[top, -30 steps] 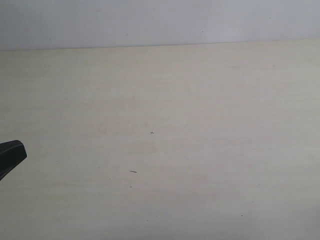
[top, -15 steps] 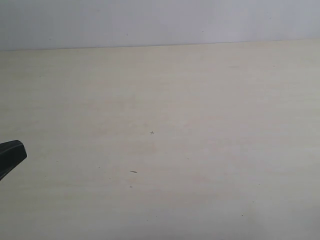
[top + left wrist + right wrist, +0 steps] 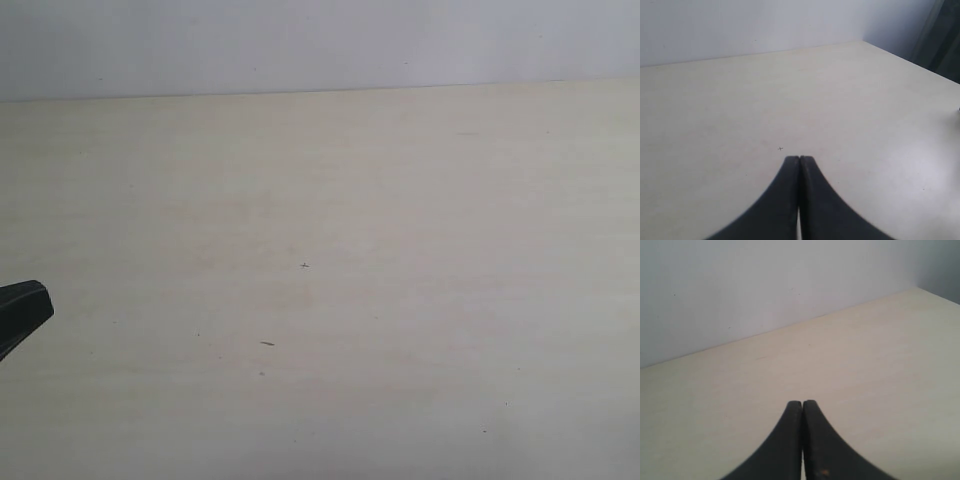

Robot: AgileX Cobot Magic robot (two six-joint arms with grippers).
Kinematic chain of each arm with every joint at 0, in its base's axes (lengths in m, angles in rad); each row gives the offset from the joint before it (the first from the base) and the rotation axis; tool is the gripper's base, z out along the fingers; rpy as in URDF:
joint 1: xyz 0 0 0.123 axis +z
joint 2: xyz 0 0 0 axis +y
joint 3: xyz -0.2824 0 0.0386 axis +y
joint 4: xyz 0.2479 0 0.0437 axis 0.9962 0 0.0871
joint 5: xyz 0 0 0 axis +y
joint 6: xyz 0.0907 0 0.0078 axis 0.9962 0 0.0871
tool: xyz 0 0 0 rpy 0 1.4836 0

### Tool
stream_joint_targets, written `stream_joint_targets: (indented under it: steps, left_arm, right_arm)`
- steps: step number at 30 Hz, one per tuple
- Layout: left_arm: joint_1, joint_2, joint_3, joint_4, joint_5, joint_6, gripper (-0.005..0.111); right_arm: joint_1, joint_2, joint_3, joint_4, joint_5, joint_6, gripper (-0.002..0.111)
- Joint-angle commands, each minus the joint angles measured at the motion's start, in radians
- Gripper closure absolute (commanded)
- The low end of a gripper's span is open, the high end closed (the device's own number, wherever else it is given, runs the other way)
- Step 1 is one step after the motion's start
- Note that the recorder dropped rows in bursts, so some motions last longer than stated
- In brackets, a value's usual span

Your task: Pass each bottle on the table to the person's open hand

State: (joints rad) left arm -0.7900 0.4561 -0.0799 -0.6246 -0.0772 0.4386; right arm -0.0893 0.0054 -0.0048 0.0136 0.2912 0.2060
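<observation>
No bottle and no hand show in any view. The pale beige table (image 3: pixel 400 220) fills the exterior view. My left gripper (image 3: pixel 25 310) pokes in as a black tip at that view's left edge. In the left wrist view the left gripper (image 3: pixel 799 159) is shut, its two black fingers pressed together with nothing between them, above the table (image 3: pixel 715 110). In the right wrist view the right gripper (image 3: pixel 802 403) is likewise shut on nothing over the table (image 3: pixel 880 350). The right gripper is out of the exterior view.
A tiny dark cross mark (image 3: pixel 304 265) and a short dark streak (image 3: pixel 267 343) lie on the table. The same cross mark (image 3: pixel 780 148) sits just ahead of the left fingertips. A pale wall (image 3: pixel 300 40) rises behind the table's far edge. A dark curtain (image 3: pixel 942 40) hangs past one corner.
</observation>
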Motion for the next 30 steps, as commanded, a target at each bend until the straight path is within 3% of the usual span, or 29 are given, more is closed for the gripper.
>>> stream_joint_targets:
  steps: [1, 13, 15, 25, 30]
  left_arm:
    - [0.0, -0.001, 0.003, -0.008, -0.006, 0.001, 0.107]
    - [0.023, 0.021, 0.003, 0.043, -0.006, 0.044, 0.107]
    - [0.085, -0.001, 0.003, 0.102, 0.004, 0.057, 0.107]
    - [0.597, -0.192, 0.003, 0.116, 0.211, 0.055, 0.107]
    - [0.67, -0.204, 0.003, 0.113, 0.281, 0.04, 0.107]
  right_arm:
    - [-0.007, -0.005, 0.005, -0.006, -0.01, 0.004, 0.108]
    - [-0.007, -0.005, 0.005, -0.006, -0.01, 0.006, 0.108]
    - [-0.007, -0.005, 0.005, -0.006, -0.01, 0.006, 0.108]
    - [-0.007, -0.005, 0.005, -0.006, -0.01, 0.004, 0.108]
    - [-0.007, -0.005, 0.005, -0.006, -0.01, 0.004, 0.108]
